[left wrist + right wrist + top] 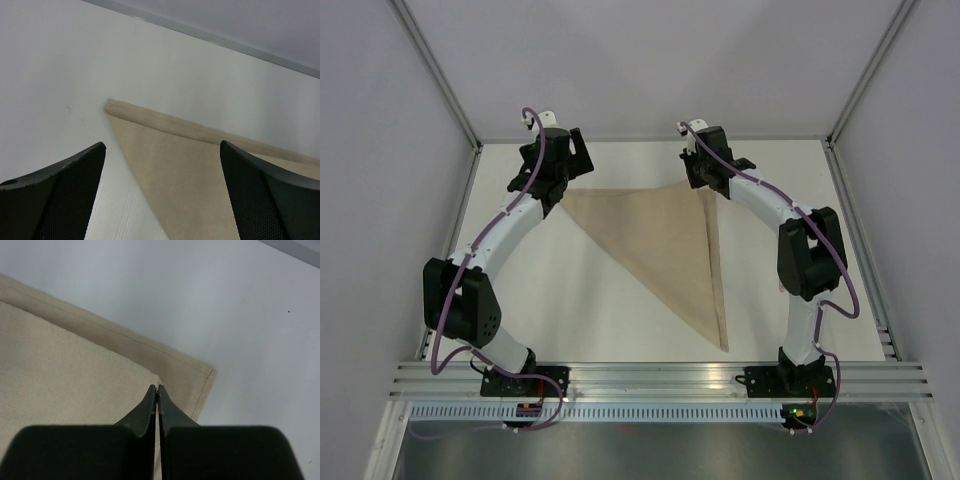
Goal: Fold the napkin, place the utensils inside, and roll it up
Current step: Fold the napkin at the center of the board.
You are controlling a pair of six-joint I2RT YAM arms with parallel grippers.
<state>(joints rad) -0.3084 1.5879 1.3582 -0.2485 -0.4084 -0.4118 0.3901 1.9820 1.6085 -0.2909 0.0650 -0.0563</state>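
Napkin (660,250) is on the white table (580,310), its upper layer's far-right corner held up by the right gripper, being folded diagonally into a triangle: long straight edge along the far side, right side running down to a point near the front rail, right of centre. Two layers show in the right wrist view, the upper layer's corner held up slightly inside the hemmed lower corner, so the layers are a bit offset. First fold is still being made, the upper corner not yet laid down. No utensils visible in any view, so placing them is not done, and neither is the roll; most of the task is left. Left gripper (555,185) is at the napkin's far-left corner, jaws wide apart, holding nothing; in its wrist view the cloth corner (190,170) lies flat between and beyond the two fingers, and contact with the cloth can't be judged. Right gripper (705,175) is at the far-right corner, jaws pressed together; its wrist view puts the tips (157,390) right at the upper layer's corner of the napkin (65,355), with the cloth pinched between them. Both arms reach to the far side, well apart from each other.
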